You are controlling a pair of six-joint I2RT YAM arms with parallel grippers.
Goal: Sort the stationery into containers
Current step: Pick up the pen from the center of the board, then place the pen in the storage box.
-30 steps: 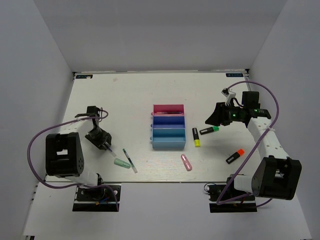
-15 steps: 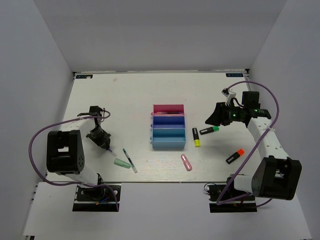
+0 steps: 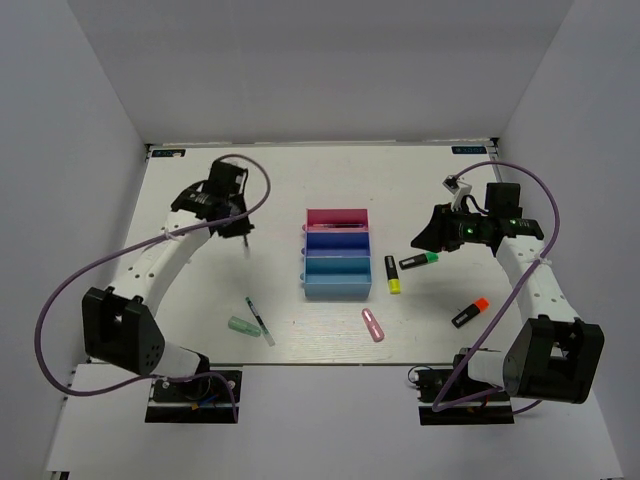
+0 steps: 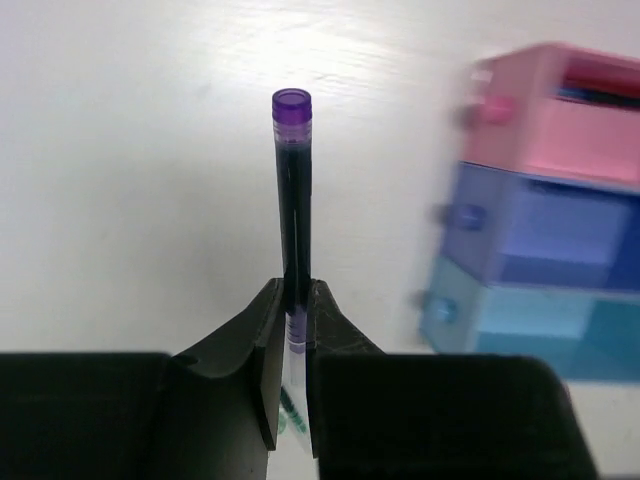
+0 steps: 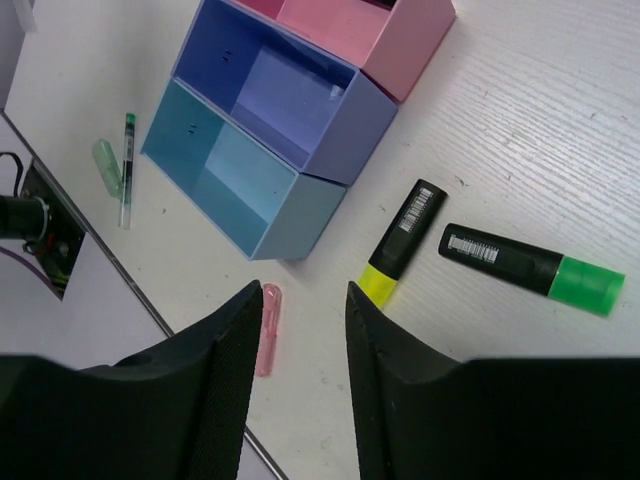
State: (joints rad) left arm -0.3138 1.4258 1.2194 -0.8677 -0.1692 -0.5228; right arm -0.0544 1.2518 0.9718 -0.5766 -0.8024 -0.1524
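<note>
Two left fingers (image 4: 263, 370) clench a slim purple-capped pen (image 4: 293, 200); right fingers (image 5: 215, 390) stand parted, empty.

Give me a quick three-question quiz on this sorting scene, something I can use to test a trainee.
1. True or false: the left gripper is shut on a pen.
2. What cap colour has the highlighter nearest the light blue tray? A green, B yellow, C orange.
3. How many highlighters lie on the table?
Key: 1 true; 2 B; 3 three.
</note>
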